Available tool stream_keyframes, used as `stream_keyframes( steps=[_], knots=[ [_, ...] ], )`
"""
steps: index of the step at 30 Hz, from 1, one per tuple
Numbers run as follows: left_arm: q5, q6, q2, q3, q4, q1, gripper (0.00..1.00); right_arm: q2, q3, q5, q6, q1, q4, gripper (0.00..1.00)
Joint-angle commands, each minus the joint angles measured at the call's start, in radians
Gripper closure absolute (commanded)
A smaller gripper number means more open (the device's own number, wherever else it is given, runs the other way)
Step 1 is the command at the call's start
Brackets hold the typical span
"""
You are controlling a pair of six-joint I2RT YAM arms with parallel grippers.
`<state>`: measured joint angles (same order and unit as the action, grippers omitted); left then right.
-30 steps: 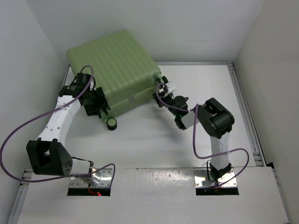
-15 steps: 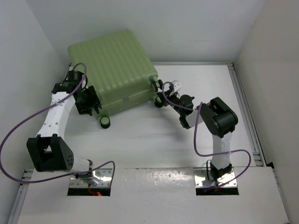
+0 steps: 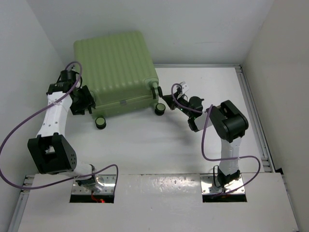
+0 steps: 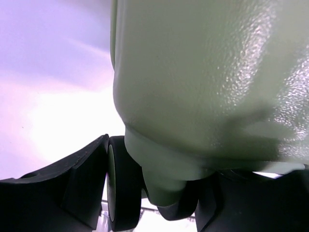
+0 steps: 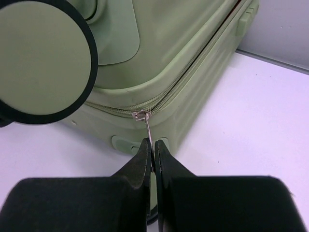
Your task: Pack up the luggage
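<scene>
The luggage (image 3: 116, 67), a light green ribbed hard-shell suitcase, lies closed at the back left of the table. My left gripper (image 3: 86, 102) is at its near left corner. In the left wrist view its fingers (image 4: 63, 183) bracket a black-and-green caster wheel (image 4: 123, 183) and the green wheel leg, touching both sides. My right gripper (image 3: 166, 99) is at the near right corner, shut on the thin metal zipper pull (image 5: 150, 133), which hangs from the slider (image 5: 141, 115) on the partly open zipper. A big wheel (image 5: 41, 58) fills that view's upper left.
White walls close in the table (image 3: 145, 145) on the left, back and right. A metal rail (image 3: 253, 111) runs along the right side. Purple cables loop from both arms. Two suitcase wheels (image 3: 100, 123) (image 3: 160, 108) stick out toward me.
The suitcase has turned clockwise, so its near edge now runs almost level. My left gripper moved left and back with the wheel corner. My right gripper shifted slightly to the right, still on the zipper pull.
</scene>
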<state>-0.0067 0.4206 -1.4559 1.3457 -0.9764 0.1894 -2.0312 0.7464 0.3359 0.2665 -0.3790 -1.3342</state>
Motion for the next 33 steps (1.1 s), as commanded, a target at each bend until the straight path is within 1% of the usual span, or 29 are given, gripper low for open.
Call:
stream_keyframes(
  steps=[1, 4, 10, 13, 14, 15, 16, 18, 21, 23, 24, 25, 27, 30, 32, 33],
  knots=[
    [-0.34, 0.003, -0.049, -0.037, 0.136, 0.123, 1.0, 0.063, -0.083, -0.143, -0.026, 0.147, -0.187, 1.0],
    [-0.326, -0.006, -0.04, -0.046, 0.136, 0.124, 1.0, 0.103, -0.163, -0.075, -0.012, 0.154, -0.22, 1.0],
    [-0.291, -0.039, -0.04, -0.077, 0.147, 0.124, 1.0, 0.181, -0.321, 0.109, 0.016, 0.143, -0.281, 1.0],
    [-0.254, -0.039, -0.031, -0.088, 0.147, 0.124, 1.0, 0.192, -0.335, 0.169, 0.03, 0.131, -0.283, 1.0],
    [-0.254, -0.039, -0.031, -0.088, 0.147, 0.124, 1.0, 0.193, -0.331, 0.181, 0.042, 0.13, -0.286, 0.98],
    [-0.243, -0.039, -0.031, -0.097, 0.147, 0.113, 1.0, 0.193, -0.325, 0.189, 0.039, 0.123, -0.286, 0.81],
    [-0.243, -0.048, -0.031, -0.097, 0.147, 0.113, 1.0, 0.187, -0.318, 0.195, 0.052, 0.12, -0.278, 0.71],
    [-0.243, -0.048, -0.018, -0.118, 0.147, 0.101, 1.0, 0.181, -0.26, 0.224, 0.098, 0.118, -0.266, 0.54],
    [-0.234, -0.048, -0.018, -0.128, 0.156, 0.101, 1.0, 0.161, -0.182, 0.241, 0.141, 0.095, -0.261, 0.51],
    [-0.234, -0.048, -0.018, -0.137, 0.156, 0.101, 1.0, 0.134, -0.156, 0.212, 0.152, 0.062, -0.258, 0.51],
    [-0.234, -0.048, -0.018, -0.137, 0.156, 0.091, 1.0, 0.125, -0.106, 0.203, 0.155, 0.052, -0.255, 0.52],
    [-0.225, -0.048, -0.018, -0.146, 0.156, 0.091, 1.0, 0.091, -0.09, 0.196, 0.169, 0.046, -0.249, 0.52],
    [-0.225, -0.048, -0.018, -0.146, 0.156, 0.091, 1.0, 0.063, -0.027, 0.193, 0.189, 0.026, -0.252, 0.51],
    [-0.225, -0.048, -0.018, -0.146, 0.156, 0.091, 1.0, 0.028, 0.034, 0.229, 0.221, 0.006, -0.25, 0.46],
    [-0.216, -0.048, -0.018, -0.146, 0.165, 0.091, 1.0, 0.011, 0.056, 0.279, 0.24, 0.003, -0.25, 0.43],
    [-0.216, -0.057, -0.027, -0.146, 0.165, 0.091, 1.0, 0.0, 0.067, 0.29, 0.246, 0.0, -0.247, 0.43]
  ],
)
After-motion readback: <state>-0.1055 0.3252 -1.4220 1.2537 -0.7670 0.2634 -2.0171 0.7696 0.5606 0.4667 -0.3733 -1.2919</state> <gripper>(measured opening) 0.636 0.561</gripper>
